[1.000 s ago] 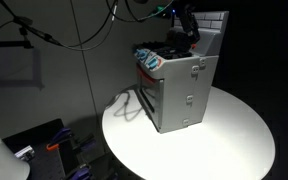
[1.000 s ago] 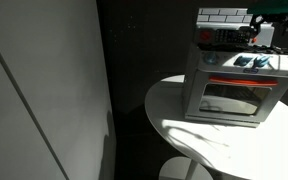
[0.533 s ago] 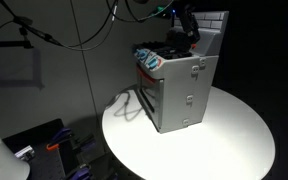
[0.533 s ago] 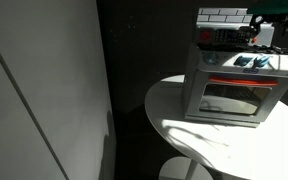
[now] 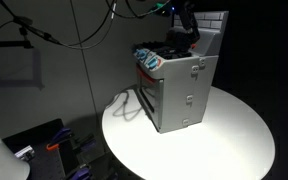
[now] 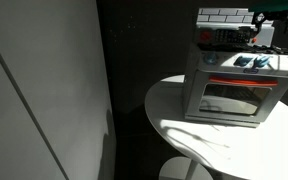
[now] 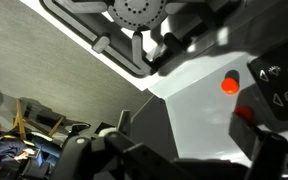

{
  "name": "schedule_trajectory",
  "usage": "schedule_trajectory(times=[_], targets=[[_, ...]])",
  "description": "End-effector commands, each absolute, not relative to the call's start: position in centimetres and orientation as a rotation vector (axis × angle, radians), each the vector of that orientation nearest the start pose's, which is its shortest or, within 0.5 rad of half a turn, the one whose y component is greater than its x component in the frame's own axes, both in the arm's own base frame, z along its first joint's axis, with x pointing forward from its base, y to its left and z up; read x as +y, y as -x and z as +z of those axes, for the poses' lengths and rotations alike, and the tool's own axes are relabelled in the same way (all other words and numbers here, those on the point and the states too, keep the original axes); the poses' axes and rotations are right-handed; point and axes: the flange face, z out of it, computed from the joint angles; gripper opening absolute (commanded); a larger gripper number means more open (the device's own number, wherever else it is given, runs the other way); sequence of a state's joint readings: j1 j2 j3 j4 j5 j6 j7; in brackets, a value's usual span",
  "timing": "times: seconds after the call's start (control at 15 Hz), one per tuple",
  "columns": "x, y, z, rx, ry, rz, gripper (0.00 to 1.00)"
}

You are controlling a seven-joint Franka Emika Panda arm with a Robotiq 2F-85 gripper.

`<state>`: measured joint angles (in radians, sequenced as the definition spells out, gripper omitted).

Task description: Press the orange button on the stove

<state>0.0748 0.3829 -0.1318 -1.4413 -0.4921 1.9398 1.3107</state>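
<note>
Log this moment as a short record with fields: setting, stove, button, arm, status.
setting: round white table in a dark room
stove: small grey stove standing on the table, with a white tiled back panel and a red handle on the oven door
button: orange button, uncovered in the wrist view
arm: end effector above the stove top, near the back panel; open
status: nothing on the button yet

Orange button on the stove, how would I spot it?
Look for the round white table; the grey stove stands on it. On the stove's white back panel, in the wrist view, the orange button sits beside a dark panel. It is the brighter of two round, orange spots; the panel's marks are white.
</note>
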Motion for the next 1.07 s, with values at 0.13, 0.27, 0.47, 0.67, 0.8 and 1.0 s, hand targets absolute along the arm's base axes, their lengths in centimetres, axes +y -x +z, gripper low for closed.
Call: schedule_trajectory(times=[0.13,0.27,0.47,0.67,0.8,1.0], targets=[[-5.3,-67.8,51.2,1.861,2.871,-0.658,1.00],[-5.1,-67.5,51.6,1.829,2.886,-0.649,1.00],[-4.6,-67.0,52.3,1.757,2.917,-0.624,1.00],[-3.9,-66.4,53.0,1.679,2.940,-0.586,1.00],[-3.5,-65.9,53.5,1.630,2.954,-0.561,1.00],[-2.6,-64.9,54.3,1.551,2.965,-0.523,1.00]])
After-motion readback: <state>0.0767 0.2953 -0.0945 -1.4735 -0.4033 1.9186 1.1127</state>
